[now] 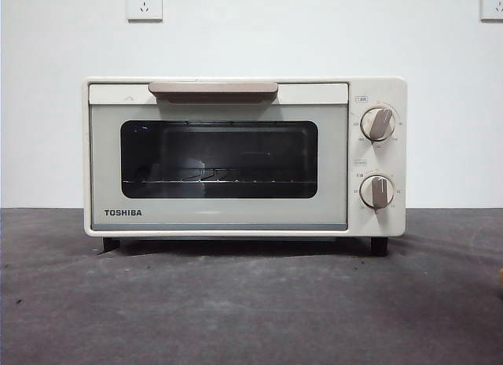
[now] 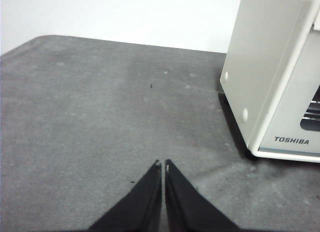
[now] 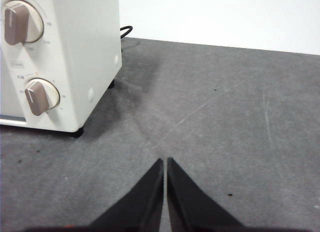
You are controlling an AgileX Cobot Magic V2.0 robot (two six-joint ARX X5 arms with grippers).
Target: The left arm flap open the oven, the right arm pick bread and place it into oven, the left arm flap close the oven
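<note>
The cream-white TOSHIBA oven [image 1: 244,156] stands mid-table with its glass door closed, beige handle [image 1: 213,89] along the top edge and a wire rack visible inside. Its left side panel [image 2: 270,67] shows in the left wrist view, its knob side [image 3: 60,57] in the right wrist view. My left gripper [image 2: 163,164] is shut and empty over bare table, to the left of the oven. My right gripper [image 3: 164,161] is shut and empty over bare table, to the right of the oven. The bread is mostly out of view, a sliver showing at the front view's right edge. Neither arm appears in the front view.
Two beige knobs [image 1: 378,123] sit on the oven's right panel. A black cable [image 3: 125,31] runs behind the oven. The dark grey table [image 1: 251,302] meets a white wall [image 1: 251,35] with a socket [image 1: 145,2] at the back.
</note>
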